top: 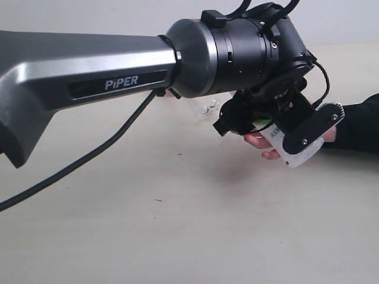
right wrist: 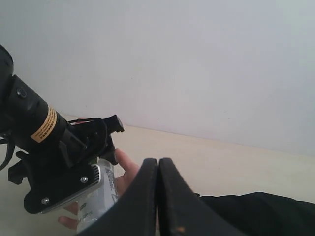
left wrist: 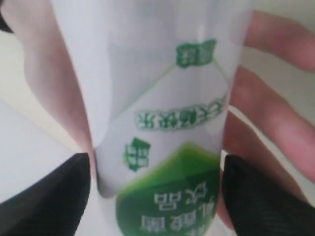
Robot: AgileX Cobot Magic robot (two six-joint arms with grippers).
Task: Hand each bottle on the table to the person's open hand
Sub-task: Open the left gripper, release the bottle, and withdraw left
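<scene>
A white bottle with a green-and-white label (left wrist: 162, 123) lies in the person's open hand (left wrist: 275, 123), whose fingers show behind it. My left gripper (left wrist: 156, 160) is open, one black finger on each side of the bottle, with a thin gap on one side. In the exterior view the left gripper (top: 266, 127) hovers over the hand (top: 260, 142) and the bottle (top: 275, 135) at centre right of the table (top: 177, 225). My right gripper (right wrist: 158, 164) is shut on nothing, raised and facing the hand (right wrist: 125, 167) and bottle (right wrist: 98, 196).
The left arm (top: 89, 71) fills the upper left of the exterior view, with its cable (top: 89, 160) trailing over the table. The person's black sleeve (top: 355, 124) lies at the right edge. A clear plastic thing (top: 208, 109) peeks out behind the arm.
</scene>
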